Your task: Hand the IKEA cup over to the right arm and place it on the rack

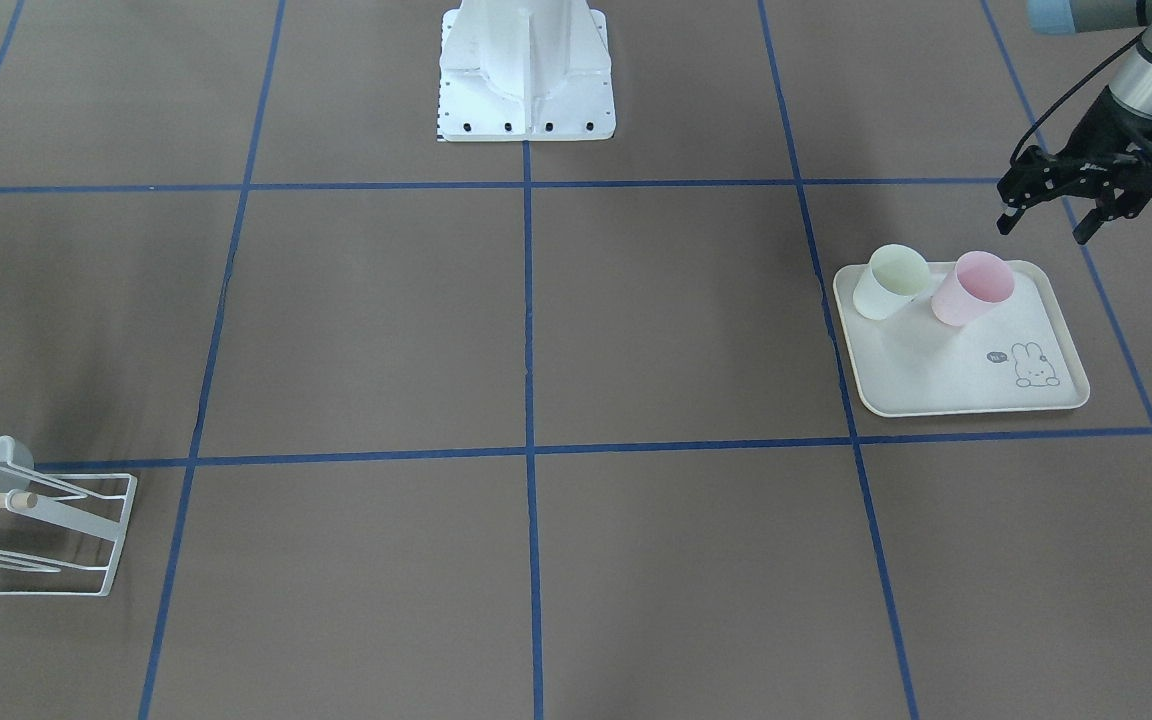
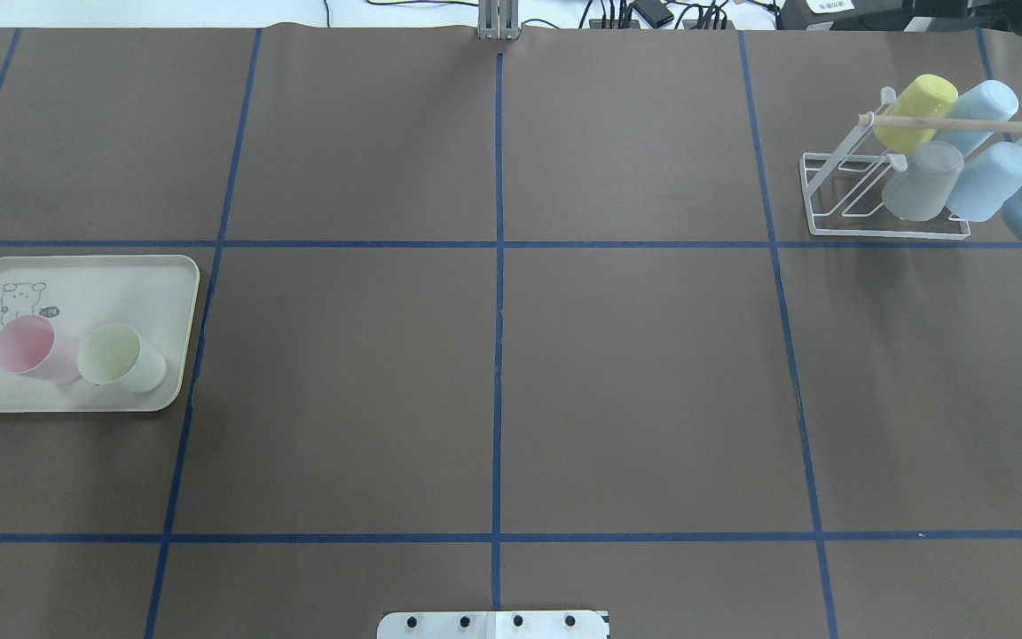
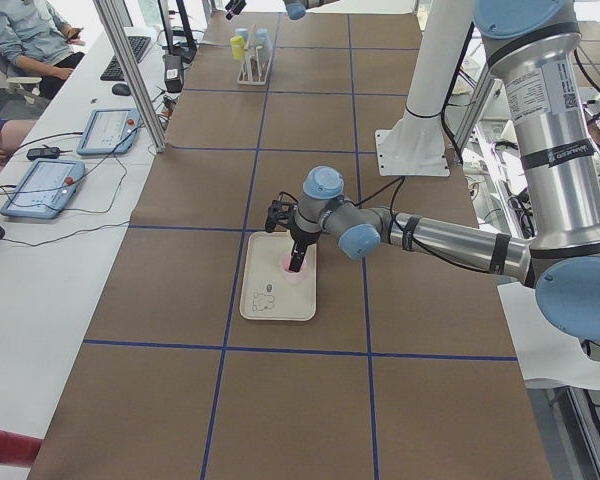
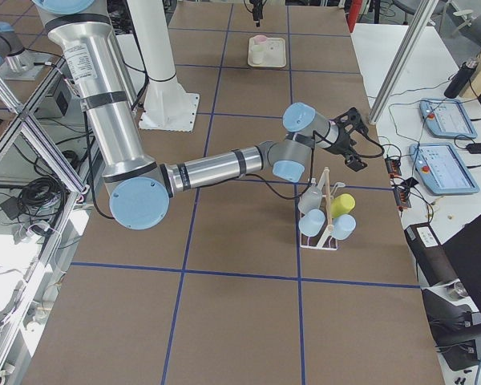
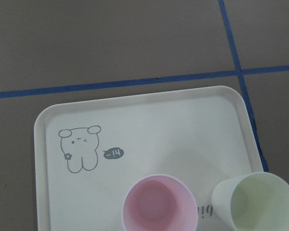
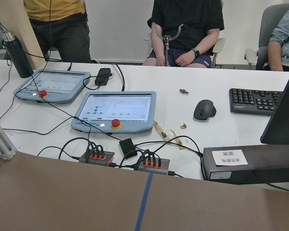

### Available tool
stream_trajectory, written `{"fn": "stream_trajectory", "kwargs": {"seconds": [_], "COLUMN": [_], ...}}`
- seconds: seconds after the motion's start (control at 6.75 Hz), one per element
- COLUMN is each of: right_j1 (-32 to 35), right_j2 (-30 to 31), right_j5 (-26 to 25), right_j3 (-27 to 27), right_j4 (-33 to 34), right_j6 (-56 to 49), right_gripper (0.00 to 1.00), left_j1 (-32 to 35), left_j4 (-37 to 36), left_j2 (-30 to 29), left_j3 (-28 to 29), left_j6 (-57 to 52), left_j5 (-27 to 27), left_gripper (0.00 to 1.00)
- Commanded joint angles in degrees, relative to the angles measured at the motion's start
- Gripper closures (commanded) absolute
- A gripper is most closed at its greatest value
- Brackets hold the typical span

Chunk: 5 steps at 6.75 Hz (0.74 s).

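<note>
IKEA cup: taking the pink cup (image 1: 973, 287) as the one in hand; it stands mouth-up on the cream rabbit tray (image 1: 966, 385), right of centre in the front view, just beside a pale green cup (image 1: 891, 282)

Table (image 1: 386, 330): brown, blue tape grid

Left arm (image 3: 450, 240): reaches out over the tray in the left side view

Right arm (image 4: 216, 167): stretched towards the rack in the right side view. Right gripper (image 4: 349, 138) is small and far; its jaws are apart. Its wrist camera looks at the operators' desk, no cup in sight

Rack (image 2: 839, 226): upper right of the overhead view, well apart from the tray. Four cups already hang on it

Left gripper (image 1: 1044, 228): upper right of the front view, fingers spread wide, holding nothing, clear of both cups

Key relation: pink cup lies below the left gripper, offset to lower left in the front view, bottom centre in the left wrist view. Long axis reads as vertical, mouth up. Left arm is plainly nearer; judged next: descend and close on the pink wall without nudging the green neighbour
</note>
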<state>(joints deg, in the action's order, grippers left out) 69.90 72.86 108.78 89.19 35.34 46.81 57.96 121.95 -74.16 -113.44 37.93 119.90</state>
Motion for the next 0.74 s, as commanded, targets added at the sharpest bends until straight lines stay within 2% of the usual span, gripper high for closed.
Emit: {"fn": "stream_trajectory", "kwargs": {"seconds": [0.0, 0.3, 0.59], "right_j1": [0.15, -0.55, -1.78], "right_j2": [-0.87, -3.14, -4.04], "right_j5": [7.65, 9.95, 9.96], "right_j3": [3.53, 4.15, 3.98], "right_j4": [1.14, 1.05, 0.79], "right_j6": [12.2, 21.78, 24.03], "right_gripper": [0.0, 0.0, 0.0], "left_j1": [-0.04, -0.04, -0.04], "left_j4": [-3.21, -3.21, -3.13], "left_j2": [-3.42, -7.56, -8.02], "left_j3": [4.78, 9.19, 10.43], "left_j6": [-3.99, -4.1, -4.1], "left_j5": [5.13, 5.78, 5.78], "left_gripper": [0.0, 0.0, 0.0]}}
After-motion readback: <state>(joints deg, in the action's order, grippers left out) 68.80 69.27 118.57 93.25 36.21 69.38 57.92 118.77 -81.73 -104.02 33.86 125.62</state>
